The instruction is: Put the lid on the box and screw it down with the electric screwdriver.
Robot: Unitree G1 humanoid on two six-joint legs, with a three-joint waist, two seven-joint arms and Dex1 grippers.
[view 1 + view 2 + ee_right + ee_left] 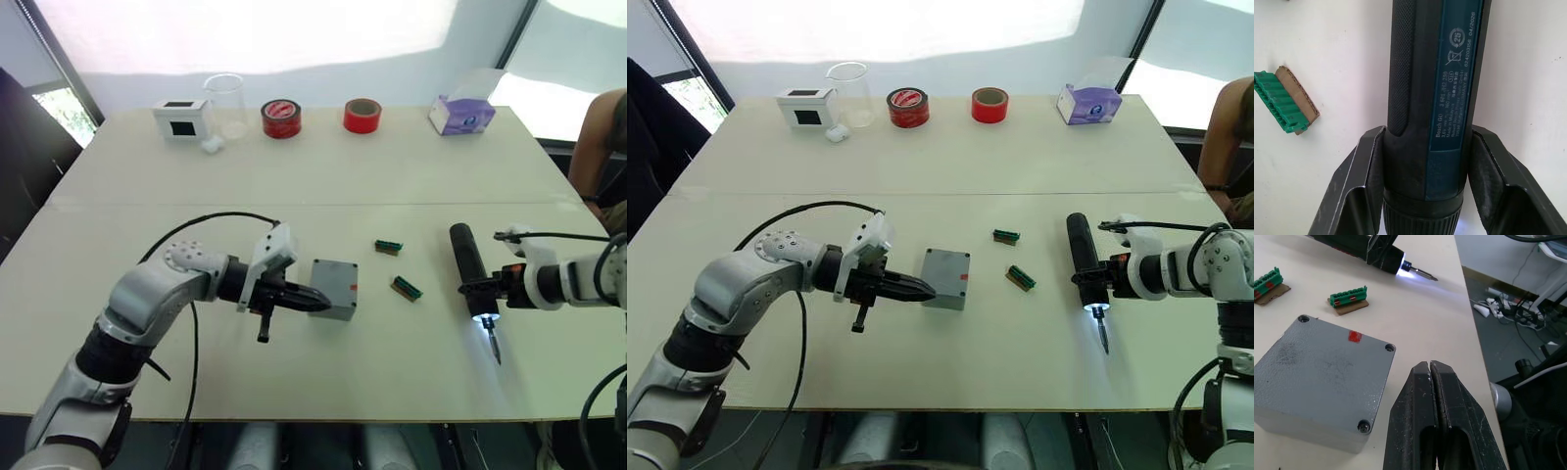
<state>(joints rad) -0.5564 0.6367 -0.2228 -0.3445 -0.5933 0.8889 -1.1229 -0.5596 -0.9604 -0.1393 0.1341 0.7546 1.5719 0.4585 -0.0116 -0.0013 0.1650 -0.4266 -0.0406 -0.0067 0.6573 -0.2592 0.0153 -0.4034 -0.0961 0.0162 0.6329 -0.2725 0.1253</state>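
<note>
The lid sits on the box near the middle of the surface, screws in its corners. The left hand, fingers pressed together, is held above the table near the box. The right hand is clamped on the screwdriver, its tip light on, right of two green connectors.

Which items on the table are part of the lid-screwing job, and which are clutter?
Job:
- box, lid already sitting on it
- electric screwdriver, held in the right tool, tip light on
- left tool, shut, beside the box

Clutter:
- two green connector blocks
- two red tape rolls
- glass beaker
- white box with black screen
- purple tissue box
</note>
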